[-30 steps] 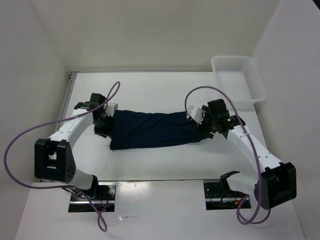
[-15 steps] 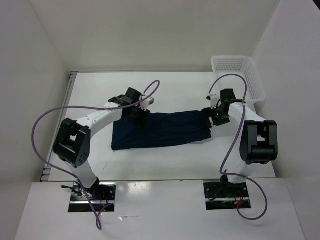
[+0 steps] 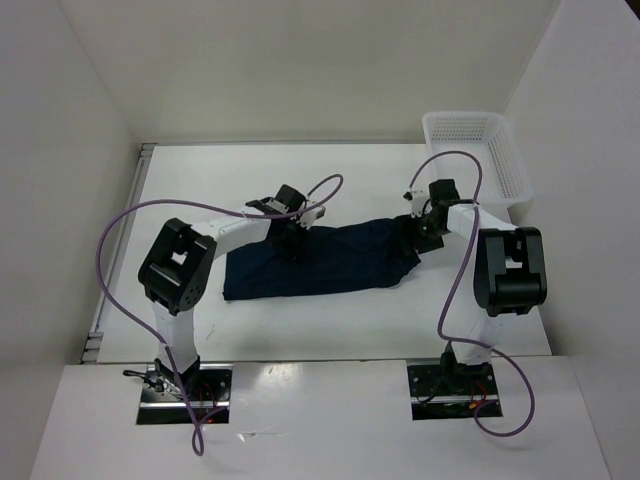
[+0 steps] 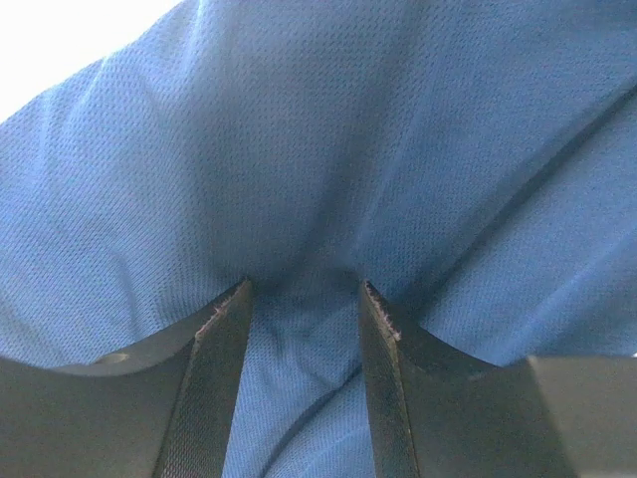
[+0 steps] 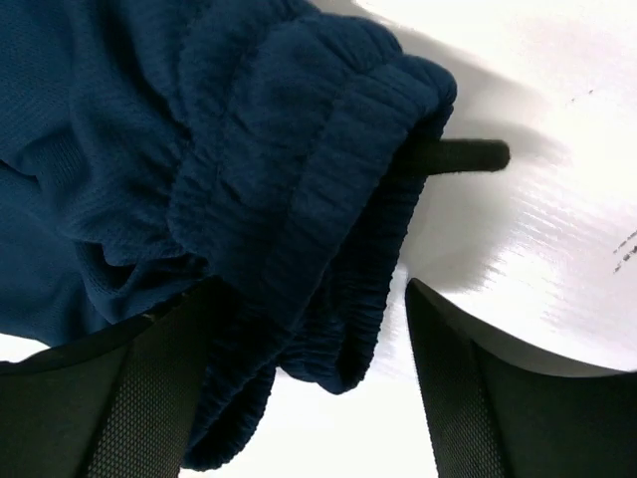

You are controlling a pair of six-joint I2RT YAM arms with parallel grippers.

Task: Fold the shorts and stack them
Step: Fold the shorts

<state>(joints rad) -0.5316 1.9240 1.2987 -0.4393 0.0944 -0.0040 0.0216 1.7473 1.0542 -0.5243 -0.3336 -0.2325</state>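
Note:
The dark navy shorts (image 3: 320,262) lie spread across the middle of the table, long side running left to right. My left gripper (image 3: 293,240) presses down midway between their far and near edges, left of the middle. In the left wrist view its jaws (image 4: 304,287) stand open, with blue fabric (image 4: 318,149) puckered between the tips. My right gripper (image 3: 420,232) is at the shorts' right end. There its jaws (image 5: 309,289) stand wide open around the bunched elastic waistband (image 5: 299,199), and a black drawstring tip (image 5: 468,156) pokes out onto the table.
A white mesh basket (image 3: 475,150) stands at the far right corner of the table (image 3: 300,180). Purple cables loop above both arms. White walls close in the left, back and right sides.
My left gripper has moved right over the shorts, from their left end to near the middle. My right gripper has come down at the right end. The shorts have hardly moved.

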